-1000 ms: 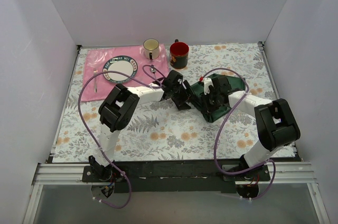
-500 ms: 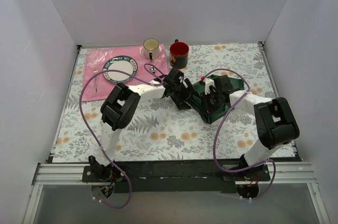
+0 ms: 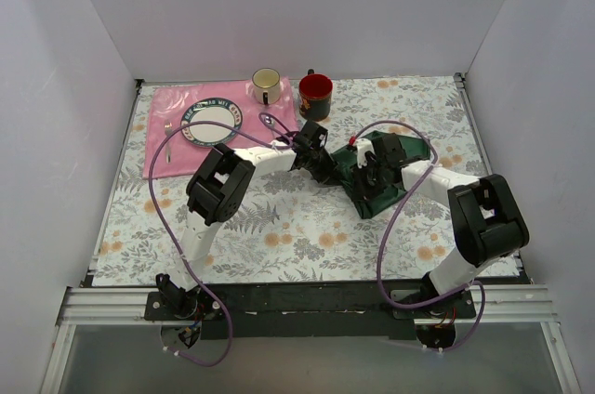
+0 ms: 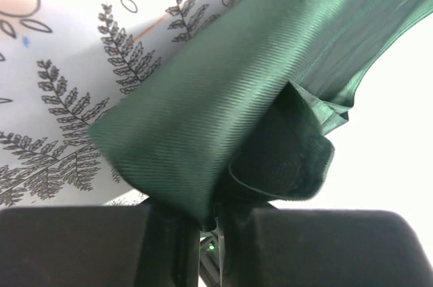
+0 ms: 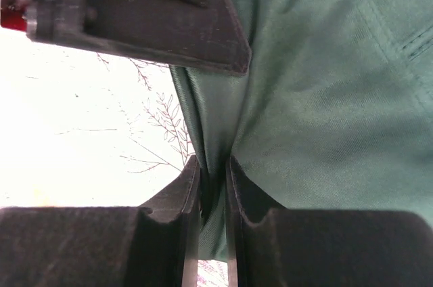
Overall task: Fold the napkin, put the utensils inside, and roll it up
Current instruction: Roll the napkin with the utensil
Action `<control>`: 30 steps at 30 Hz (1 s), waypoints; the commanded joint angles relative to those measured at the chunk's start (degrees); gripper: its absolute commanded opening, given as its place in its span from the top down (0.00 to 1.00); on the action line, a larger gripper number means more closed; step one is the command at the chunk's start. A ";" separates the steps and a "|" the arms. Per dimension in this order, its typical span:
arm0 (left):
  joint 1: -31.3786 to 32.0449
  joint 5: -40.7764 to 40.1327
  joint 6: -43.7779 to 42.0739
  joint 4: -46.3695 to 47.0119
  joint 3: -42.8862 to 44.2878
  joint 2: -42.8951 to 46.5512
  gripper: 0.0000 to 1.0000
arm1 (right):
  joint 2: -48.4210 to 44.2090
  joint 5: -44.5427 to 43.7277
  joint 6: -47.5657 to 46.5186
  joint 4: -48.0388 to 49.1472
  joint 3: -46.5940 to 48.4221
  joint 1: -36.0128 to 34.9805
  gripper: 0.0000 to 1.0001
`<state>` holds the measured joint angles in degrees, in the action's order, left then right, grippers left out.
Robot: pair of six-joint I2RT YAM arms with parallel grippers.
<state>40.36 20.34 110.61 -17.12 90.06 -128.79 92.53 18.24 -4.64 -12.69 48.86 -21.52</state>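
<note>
left claw [image 4: 210,219] is clenched on a fold of the napkin [image 4: 216,97]. the green cloth is pinched between its fingers and drapes up and away over the fern-print cover [image 4: 61,97]. right claw [image 5: 213,189] is clamped on another pleat of the same cloth, which runs up out of the narrow slot between its fingers.

seen from above, the two claws meet just right of the table's middle. the napkin lies bunched between and under them, a dark heap resting on the cover.

well apart, at the far left, a pink mat [image 3: 167,106] bears a plate [image 3: 211,124], with a small fork [image 3: 168,140] lying left of it. a cream mug [image 3: 266,85] stands on the mat's far right corner. a red mug [image 3: 315,97] stands just beside it on the cover. what either mug holds cannot be told.
</note>
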 commanded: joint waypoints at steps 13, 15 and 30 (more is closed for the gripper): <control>0.33 -0.74 0.66 -9.77 -1.29 -2.17 1.00 | -3.68 -31.93 1.04 -3.57 0.62 -17.94 0.51; 0.33 -0.65 0.92 -9.94 -1.64 -1.90 1.00 | -2.97 -35.18 1.83 -2.61 0.71 -20.21 0.50; 0.16 0.49 1.19 -9.94 -2.79 -0.67 1.00 | 2.04 -53.47 4.21 -1.20 3.43 -26.47 0.49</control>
<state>40.18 22.74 112.60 -19.27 90.02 -128.79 93.76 -29.47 -1.56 -14.79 50.81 -48.03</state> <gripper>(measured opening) 0.085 0.531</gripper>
